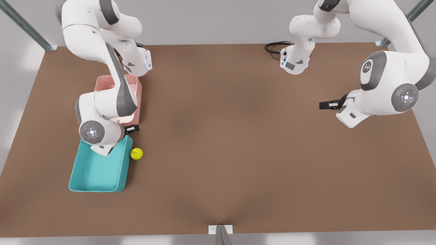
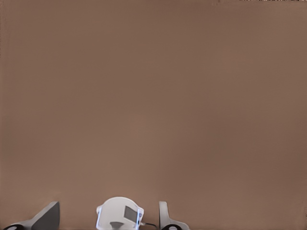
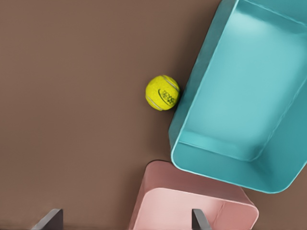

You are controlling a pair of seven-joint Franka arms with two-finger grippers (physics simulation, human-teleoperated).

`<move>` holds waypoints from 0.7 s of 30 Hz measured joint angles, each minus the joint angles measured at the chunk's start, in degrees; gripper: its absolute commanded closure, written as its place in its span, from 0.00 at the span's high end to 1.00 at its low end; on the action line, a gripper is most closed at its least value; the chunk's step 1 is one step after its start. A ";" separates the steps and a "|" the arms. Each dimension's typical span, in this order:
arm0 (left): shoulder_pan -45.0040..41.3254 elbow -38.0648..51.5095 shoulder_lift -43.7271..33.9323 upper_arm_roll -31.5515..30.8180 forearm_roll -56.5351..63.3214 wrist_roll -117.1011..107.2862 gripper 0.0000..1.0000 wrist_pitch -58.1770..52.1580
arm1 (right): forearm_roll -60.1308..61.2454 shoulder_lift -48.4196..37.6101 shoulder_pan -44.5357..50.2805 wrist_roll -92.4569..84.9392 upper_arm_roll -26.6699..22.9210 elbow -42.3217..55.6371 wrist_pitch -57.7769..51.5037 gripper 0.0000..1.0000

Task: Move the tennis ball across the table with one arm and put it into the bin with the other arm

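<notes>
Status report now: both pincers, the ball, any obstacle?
Right pincer open, above the bins. Left pincer open over bare table, waiting. Tennis ball on table against teal bin, outside it. Pink tray beside bin.

We see a pale pink rectangular plastic tray with rounded corners (image 1: 135, 89) at the front view's left, lying flat and partly covered from above. We note a black looped cable (image 1: 274, 47) near the far edge, and grey metal frame struts (image 1: 25, 24) at the corners beyond.
</notes>
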 measured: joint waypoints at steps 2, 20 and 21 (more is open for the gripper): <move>0.12 0.17 0.21 0.01 0.03 -1.29 1.00 0.00 | -1.12 0.04 0.93 -1.90 -0.01 -2.30 3.00 1.00; 0.00 0.67 0.45 0.00 0.01 -8.15 1.00 0.18 | -10.37 15.11 6.43 -27.62 0.04 -4.16 18.77 1.00; -0.04 0.67 0.47 0.00 0.01 -8.36 1.00 0.19 | -10.94 15.38 6.32 -29.02 0.00 -4.16 19.14 1.00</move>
